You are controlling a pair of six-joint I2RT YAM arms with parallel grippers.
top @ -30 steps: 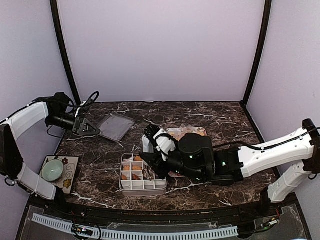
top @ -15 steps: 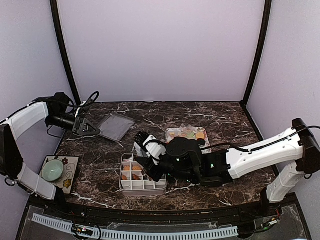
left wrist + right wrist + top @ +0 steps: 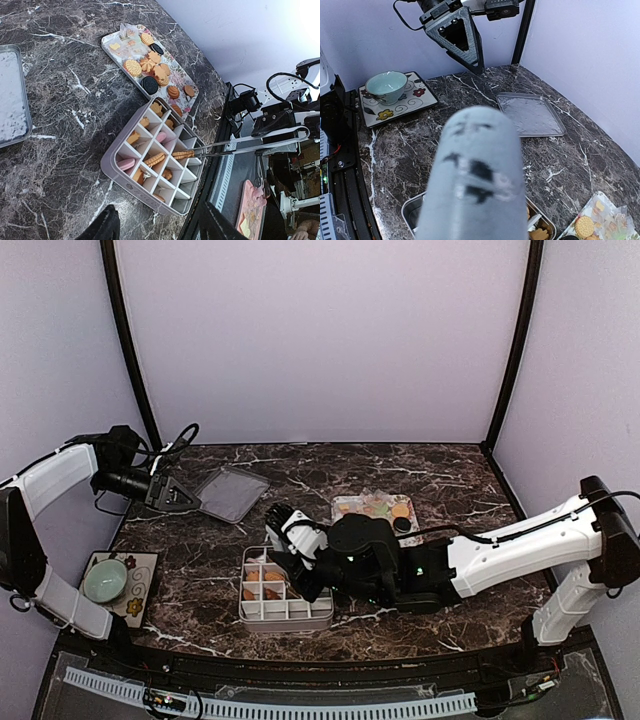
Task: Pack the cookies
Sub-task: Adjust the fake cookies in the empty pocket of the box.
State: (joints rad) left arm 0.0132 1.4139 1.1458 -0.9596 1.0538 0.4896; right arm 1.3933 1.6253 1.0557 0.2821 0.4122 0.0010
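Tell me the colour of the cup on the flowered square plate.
Pale mint green; the cup shows best in the right wrist view.

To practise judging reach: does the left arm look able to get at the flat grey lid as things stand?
Probably yes: the open left pincer hovers beside the lid, nothing lies between, and the right arm's tongs are over the divided box.
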